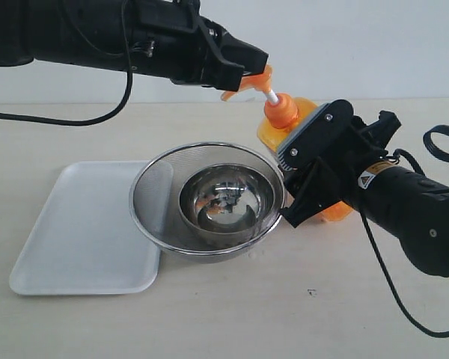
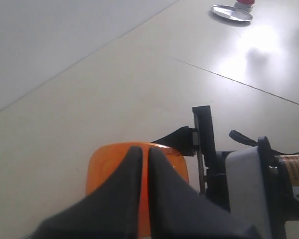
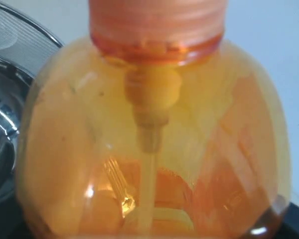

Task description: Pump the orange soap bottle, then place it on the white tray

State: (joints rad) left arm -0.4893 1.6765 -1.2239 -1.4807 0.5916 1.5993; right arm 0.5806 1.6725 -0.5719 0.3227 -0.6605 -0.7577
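Right tool (image 1: 312, 168) clasps the tilted orange soap bottle (image 1: 283, 112); closed left tool (image 1: 248, 66) rests on its pump.

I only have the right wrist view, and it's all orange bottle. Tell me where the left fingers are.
Observer: The left gripper has its fingers shut together over the top of the pump head of the orange soap bottle.
Operator: Say whether the pump is pressed down.
Observer: Not fully. The white stem shows below the head.
Operator: Now place the tray for me.
Observer: The white tray lies beyond the strainer from the bottle. In the exterior view the strainer's edge overlaps the tray's right side.
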